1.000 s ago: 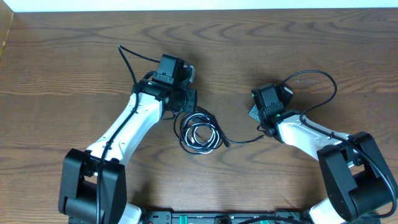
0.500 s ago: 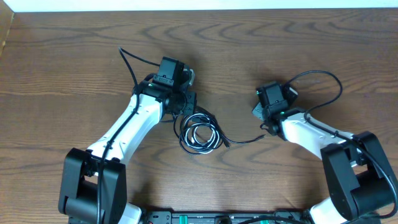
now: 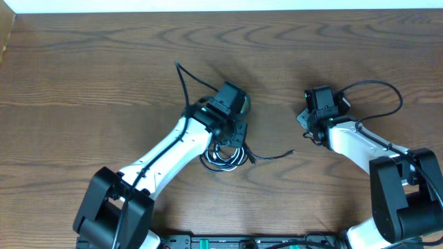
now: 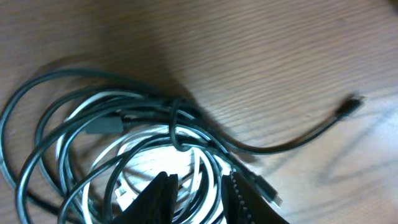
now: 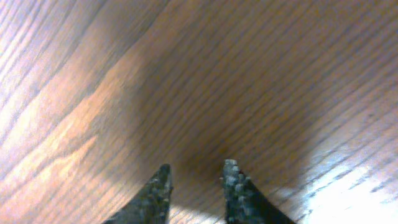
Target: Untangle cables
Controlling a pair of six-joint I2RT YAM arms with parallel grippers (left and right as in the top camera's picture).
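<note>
Near the middle of the table (image 3: 83, 69), just under the left arm's wrist, the cables (image 3: 223, 158) are lying in one loose, roughly round coil of overlapping loops. Several thin black cords are circling a white cord (image 4: 93, 127), and one black loop is crossing tightly over the others near the coil's centre. A single black strand (image 4: 292, 144) is leaving the coil and running along the wood toward the right arm's side in a shallow curve, its small plug (image 4: 353, 104) pointing away from the bundle and lying apart from everything else. The left gripper (image 4: 199, 194) is hanging right over the coil with its fingers apart and white loops showing in the gap; I cannot tell whether the fingers are touching them. The right gripper (image 5: 196, 177) is down at the table top well away from the cables, its two tips parted over bare wood and gripping nothing.
</note>
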